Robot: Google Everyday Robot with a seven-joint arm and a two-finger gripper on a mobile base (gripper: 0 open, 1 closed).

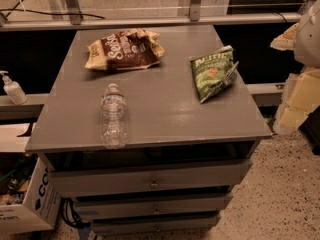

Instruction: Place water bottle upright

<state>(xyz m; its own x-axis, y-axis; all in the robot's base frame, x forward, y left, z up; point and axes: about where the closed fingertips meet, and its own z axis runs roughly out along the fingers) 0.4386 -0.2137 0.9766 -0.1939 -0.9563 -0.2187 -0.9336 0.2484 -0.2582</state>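
The water bottle (114, 116) lies on its side on the grey cabinet top (165, 114), near the front left edge. It is clear and ribbed, and its white cap points toward the back. Only cream and white parts of my arm (300, 91) show at the right edge, beside the cabinet and well right of the bottle. My gripper is in view at that edge.
A brown snack bag (125, 49) lies at the back left of the top. A green chip bag (213, 71) lies at the right. A white pump dispenser (12, 89) stands on a ledge to the left. A cardboard box (25, 204) sits on the floor at lower left. Drawers (150, 181) face the front.
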